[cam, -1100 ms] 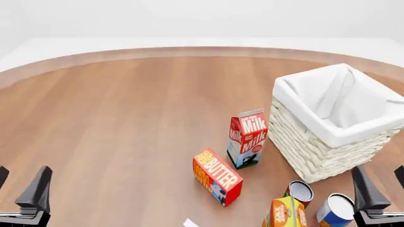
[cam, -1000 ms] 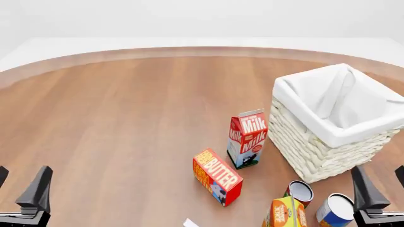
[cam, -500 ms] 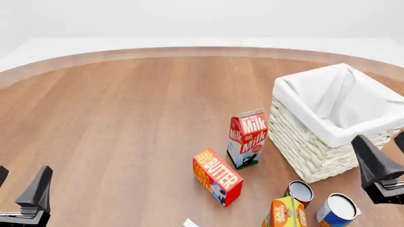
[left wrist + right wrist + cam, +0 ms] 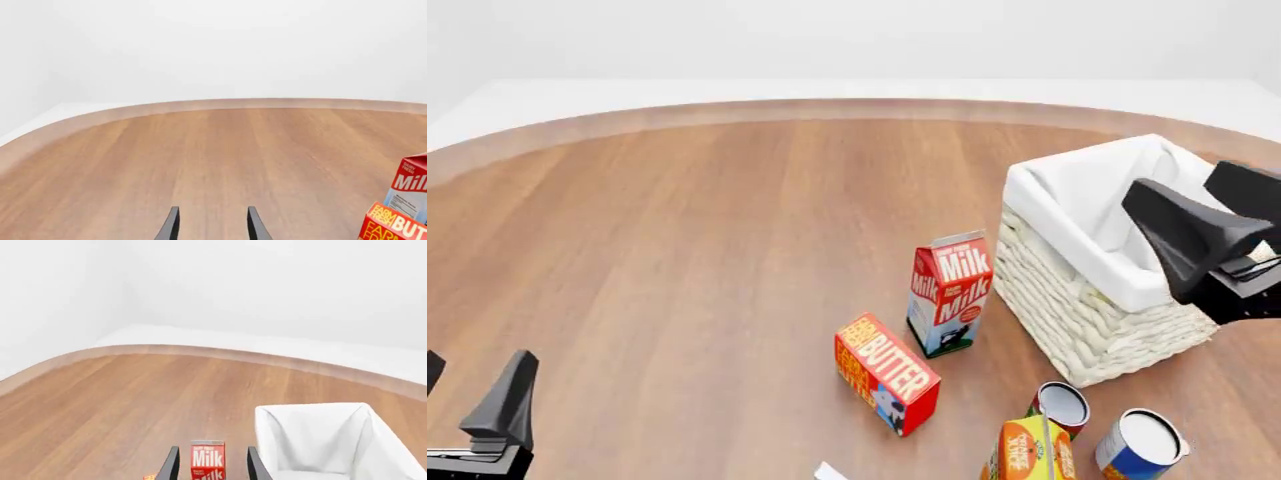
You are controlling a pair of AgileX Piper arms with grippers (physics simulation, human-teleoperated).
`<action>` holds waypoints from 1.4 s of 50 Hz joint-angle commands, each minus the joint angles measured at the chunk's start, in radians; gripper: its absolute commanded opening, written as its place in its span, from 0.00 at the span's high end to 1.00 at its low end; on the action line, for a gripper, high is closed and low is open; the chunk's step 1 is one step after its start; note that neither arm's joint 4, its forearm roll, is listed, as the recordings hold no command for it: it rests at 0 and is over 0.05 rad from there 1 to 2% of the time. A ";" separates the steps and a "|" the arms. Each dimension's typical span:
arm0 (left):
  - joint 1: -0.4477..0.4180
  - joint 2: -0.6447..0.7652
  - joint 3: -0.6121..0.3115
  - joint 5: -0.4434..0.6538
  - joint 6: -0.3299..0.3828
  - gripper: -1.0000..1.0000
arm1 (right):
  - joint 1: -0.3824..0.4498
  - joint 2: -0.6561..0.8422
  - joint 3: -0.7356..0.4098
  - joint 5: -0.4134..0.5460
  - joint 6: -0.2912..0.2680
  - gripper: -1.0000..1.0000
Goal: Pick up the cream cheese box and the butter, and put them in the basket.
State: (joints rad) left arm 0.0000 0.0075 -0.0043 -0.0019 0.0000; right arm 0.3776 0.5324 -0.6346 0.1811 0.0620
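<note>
Now, right gripper (image 4: 1214, 215): parted, empty, raised on the near side of the basket (image 4: 1068, 290).
Butter (image 4: 886, 373): well left of it.
Left gripper (image 4: 211, 227): apparently parted, empty.

Wide bare table (image 4: 694, 260) lies open left of the butter (image 4: 888, 372). On its right the milk carton (image 4: 949, 294) stands close, the basket (image 4: 1108, 300) just beyond; two tins (image 4: 1064, 405) and a juice carton (image 4: 1028, 450) crowd the near-right.

Your table (image 4: 694, 250) is smooth wood with a soft sheen and straight grain. The basket (image 4: 1081, 320) is rough white woven wicker, its liner (image 4: 1094, 190) matt white cloth. The butter (image 4: 888, 373) and milk carton (image 4: 950, 295) look like smooth printed card. Both your grippers, left (image 4: 474, 400) and right (image 4: 1228, 215), are matt black.
</note>
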 commanded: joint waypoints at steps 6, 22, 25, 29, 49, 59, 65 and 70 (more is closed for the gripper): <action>0.000 0.000 0.000 0.000 0.000 0.00 | 0.125 0.226 -0.211 0.045 0.042 0.00; 0.000 0.000 0.000 0.000 0.000 0.00 | 0.214 0.381 -0.368 0.119 0.027 0.00; 0.000 0.000 0.000 0.000 0.000 0.00 | 0.231 0.399 -0.368 0.116 0.038 0.00; 0.000 0.000 0.000 0.000 0.000 0.00 | 0.241 0.416 -0.373 0.116 0.041 0.00; 0.000 0.000 0.000 0.000 0.000 0.00 | 0.305 0.538 -0.454 0.175 0.070 0.00; 0.000 0.000 0.000 0.000 0.000 0.00 | 0.319 0.578 -0.476 0.194 0.074 0.00; 0.000 0.000 0.000 0.000 0.000 0.00 | 0.318 0.605 -0.476 0.201 0.091 0.00; 0.000 0.000 0.000 0.000 0.000 0.00 | 0.308 0.626 -0.517 0.246 0.082 0.00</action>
State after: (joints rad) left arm 0.0000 0.0075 -0.0043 -0.0019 0.0000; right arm 0.6878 1.1164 -1.1139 0.3839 0.1424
